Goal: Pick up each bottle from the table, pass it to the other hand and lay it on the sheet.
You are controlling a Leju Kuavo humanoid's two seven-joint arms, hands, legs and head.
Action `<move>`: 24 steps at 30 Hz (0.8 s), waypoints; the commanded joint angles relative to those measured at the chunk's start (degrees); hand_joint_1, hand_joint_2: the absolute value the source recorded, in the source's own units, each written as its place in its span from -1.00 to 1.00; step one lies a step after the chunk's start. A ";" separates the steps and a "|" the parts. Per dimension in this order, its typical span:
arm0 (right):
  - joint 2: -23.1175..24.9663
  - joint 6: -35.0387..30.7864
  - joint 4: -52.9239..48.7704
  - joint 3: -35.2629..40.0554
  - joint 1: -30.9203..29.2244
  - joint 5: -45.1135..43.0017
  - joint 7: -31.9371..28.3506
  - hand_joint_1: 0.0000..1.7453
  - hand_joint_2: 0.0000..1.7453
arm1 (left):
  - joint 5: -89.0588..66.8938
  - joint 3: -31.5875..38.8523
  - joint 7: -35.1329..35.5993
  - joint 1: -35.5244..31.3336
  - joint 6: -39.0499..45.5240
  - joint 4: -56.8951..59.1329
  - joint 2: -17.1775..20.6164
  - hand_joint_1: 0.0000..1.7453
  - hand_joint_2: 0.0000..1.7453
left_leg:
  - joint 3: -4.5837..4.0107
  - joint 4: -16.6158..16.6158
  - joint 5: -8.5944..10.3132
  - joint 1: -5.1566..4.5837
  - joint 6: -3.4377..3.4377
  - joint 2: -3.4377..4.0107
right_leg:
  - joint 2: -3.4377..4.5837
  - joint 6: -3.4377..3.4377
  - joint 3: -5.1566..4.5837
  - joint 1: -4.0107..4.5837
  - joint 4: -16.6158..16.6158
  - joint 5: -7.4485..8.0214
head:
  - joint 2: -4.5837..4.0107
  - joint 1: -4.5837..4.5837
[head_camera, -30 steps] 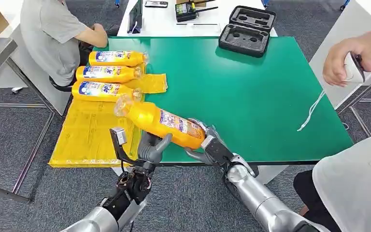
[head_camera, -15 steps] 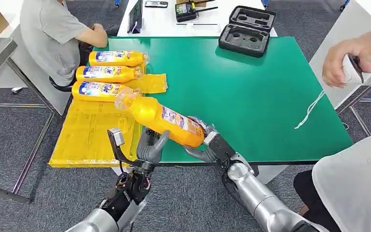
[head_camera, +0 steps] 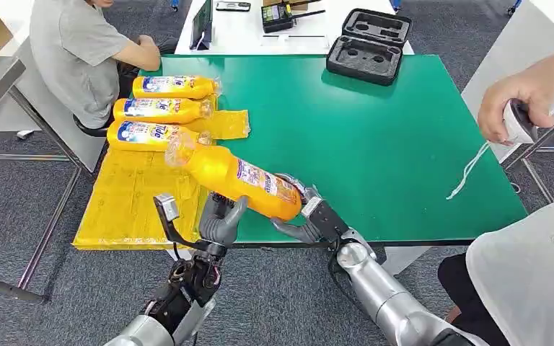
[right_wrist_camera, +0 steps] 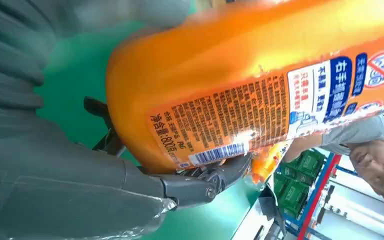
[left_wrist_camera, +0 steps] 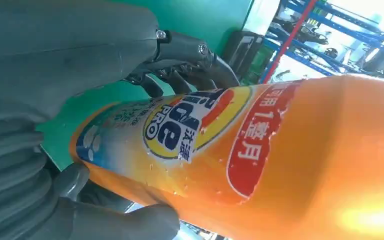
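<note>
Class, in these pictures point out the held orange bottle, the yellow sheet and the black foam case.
held orange bottle (head_camera: 242, 179), head view, on its label.
yellow sheet (head_camera: 133, 202), head view, on its bare front part.
black foam case (head_camera: 369, 47), head view, at its hinge.

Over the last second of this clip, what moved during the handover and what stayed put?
The held bottle drifted slightly toward the yellow sheet, carried by the right hand gripping its base. The left hand rose under the bottle's middle, and its fingers now wrap the label. A person's hand at the table's right shifted a little. The three bottles on the sheet and the black case stayed put.
</note>
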 commanded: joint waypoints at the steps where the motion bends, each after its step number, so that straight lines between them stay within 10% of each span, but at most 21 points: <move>1: 1.91 2.22 9.85 0.89 -3.99 0.13 0.24 0.94 1.00 | -1.53 3.44 0.15 -0.33 -1.75 -1.90 -1.25 1.00 1.00 | 0.07 0.03 -0.05 0.07 -0.09 0.00 | -0.01 -0.09 0.09 0.07 -0.01 -0.03 | 0.00 0.02; 5: 1.91 2.22 9.85 0.89 -3.99 0.13 0.24 0.94 1.00 | -1.53 3.44 0.15 -0.33 -1.75 -1.90 -1.25 1.00 1.00 | 0.07 0.03 -0.05 0.07 -0.09 0.00 | -0.01 -0.09 0.09 0.07 0.00 -0.04 | 0.00 0.02; 7: 2.19 2.02 10.22 0.45 -4.17 -0.16 0.24 -0.98 1.00 | -1.92 3.95 0.15 -0.18 -1.33 -2.13 -1.24 1.00 1.00 | 0.07 0.06 -0.06 0.09 -0.10 -0.03 | -0.04 -0.10 0.10 0.09 0.00 -0.05 | 0.00 0.02; 24: 2.22 -0.70 9.14 -0.69 -3.22 0.05 0.24 -1.00 1.00 | -7.50 4.85 0.15 1.65 2.21 -7.57 -1.22 1.00 1.00 | 0.05 0.00 -0.04 0.04 -0.08 0.03 | 0.02 -0.08 0.05 0.04 -0.01 -0.02 | 0.00 0.00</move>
